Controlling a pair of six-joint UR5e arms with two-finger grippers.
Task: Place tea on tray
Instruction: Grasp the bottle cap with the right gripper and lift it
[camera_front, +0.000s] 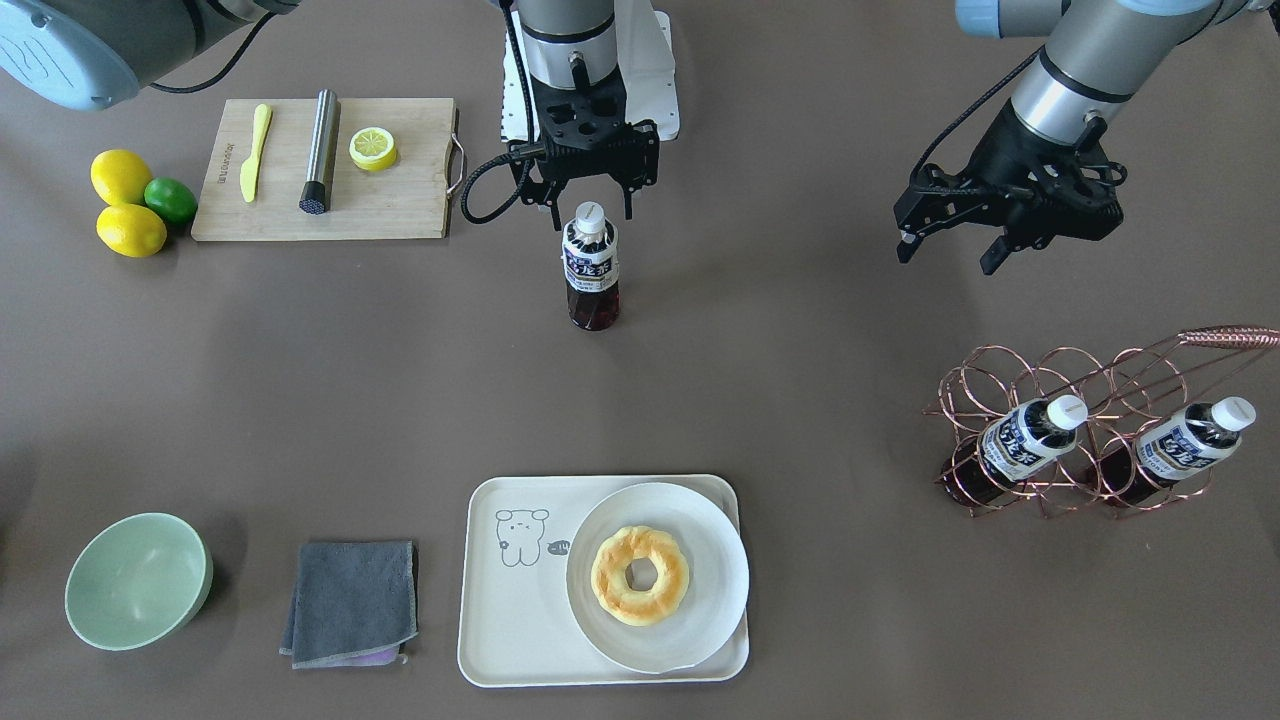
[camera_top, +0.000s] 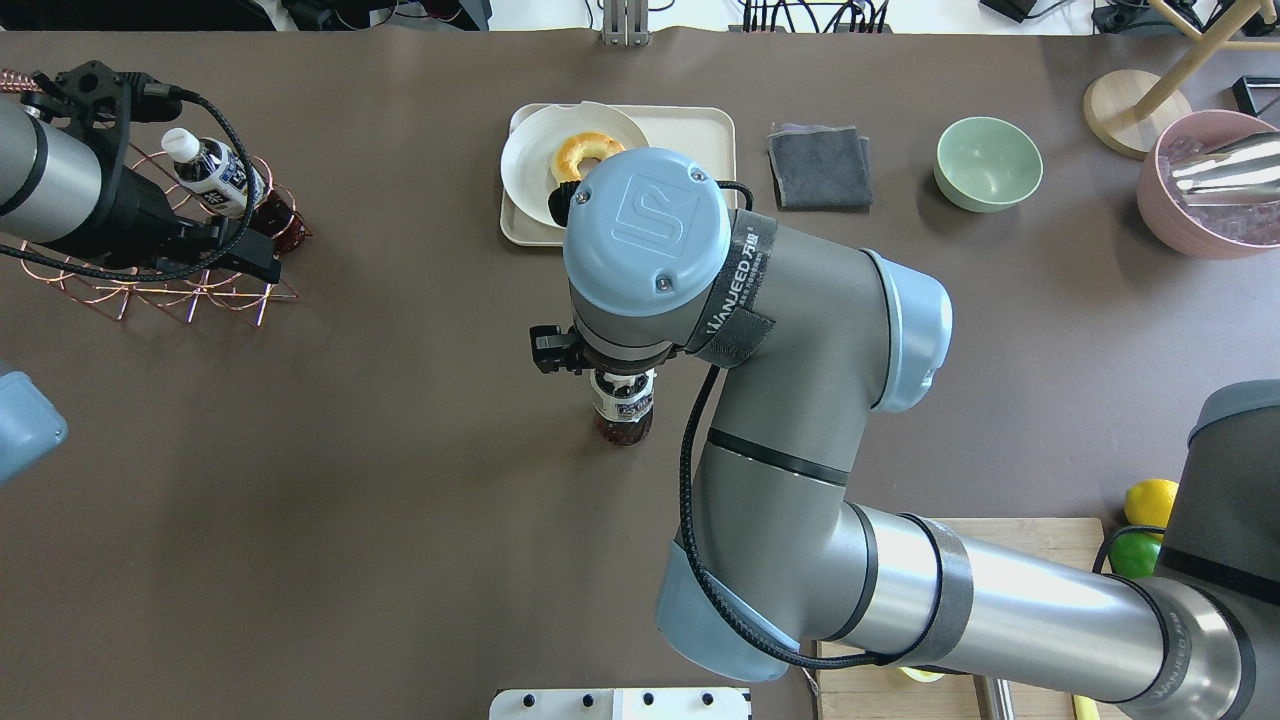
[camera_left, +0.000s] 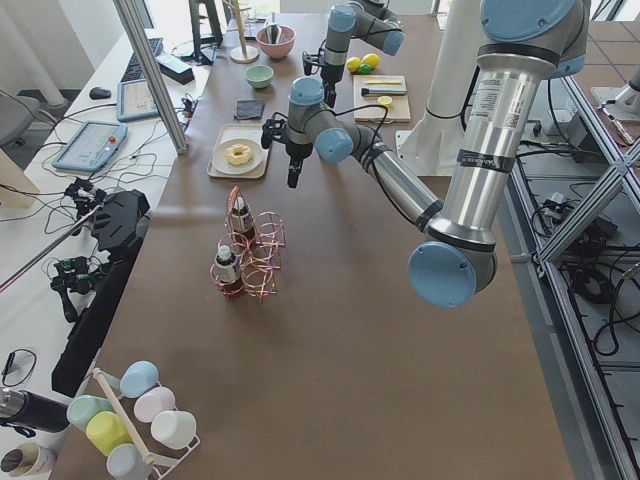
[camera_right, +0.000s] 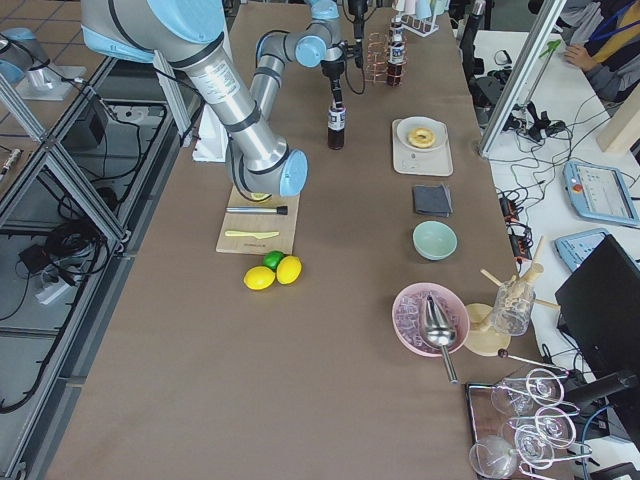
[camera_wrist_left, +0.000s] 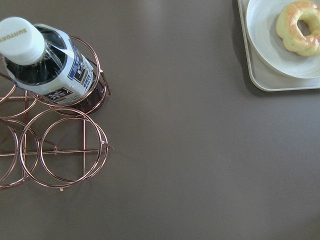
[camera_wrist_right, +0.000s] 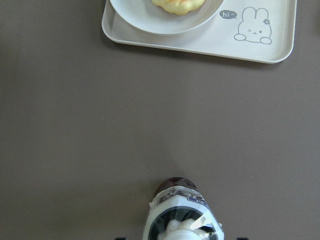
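Standing mid-table, the tea bottle (camera_front: 592, 270) rises beneath the right gripper (camera_front: 591, 208), jaws spread beside its cap, not gripping. The tray (camera_front: 510, 620) at the far edge is half covered by a plate (camera_front: 720, 585) bearing a doughnut (camera_front: 610, 580). The left gripper (camera_front: 946, 258) hangs open near the bottle rack (camera_front: 1100, 420).

1. Overhead, the right arm (camera_top: 650, 240) hides the tea's (camera_top: 622, 408) cap and part of the tray (camera_top: 700, 125).
2. The right wrist view's bottom edge crops the tea, its top edge the tray.
3. The left wrist view's left edge crops the copper rack (camera_wrist_left: 55, 149).
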